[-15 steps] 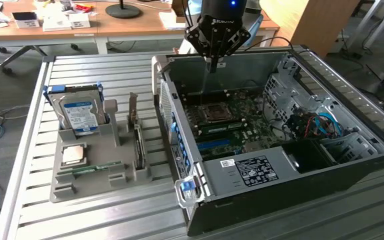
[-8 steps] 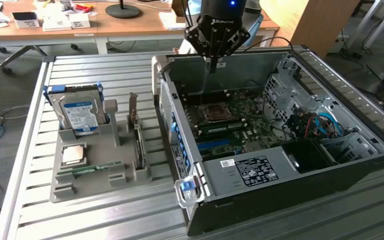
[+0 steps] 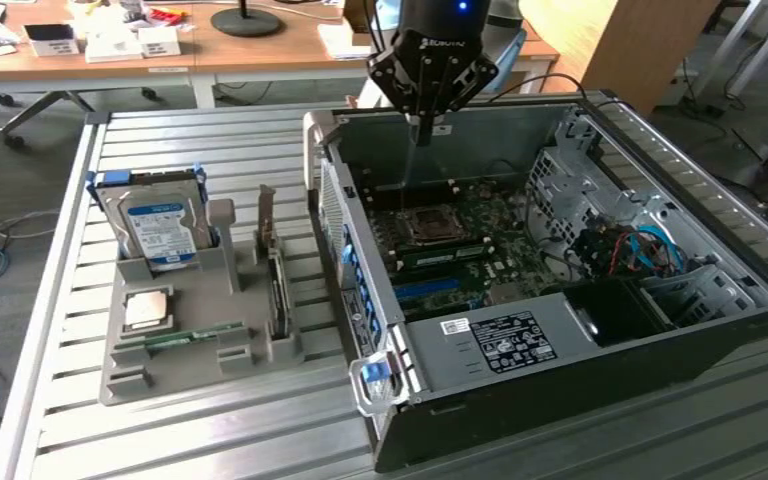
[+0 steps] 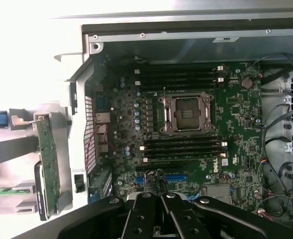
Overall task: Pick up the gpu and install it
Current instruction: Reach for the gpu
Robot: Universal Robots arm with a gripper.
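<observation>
GPU (image 3: pixel 275 285) stood on its edge in a grey holder (image 3: pixel 177 385) on the bench (image 3: pixel 197 140), well to the side of the fingers (image 3: pixel 422 124) and lower than them. The fingers were clenched on nothing and hung over the open computer case (image 3: pixel 678 170), above the green board (image 4: pixel 236 114). By my judgement the pick-up step was not yet done; it called for the fingers to part and come over the card's top edge. The case's rear wall (image 3: pixel 337 225) stood between fingers and card. A hard drive (image 3: pixel 157 225) and a memory stick (image 3: pixel 195 337) sat in the same holder, farther from the fingers.
</observation>
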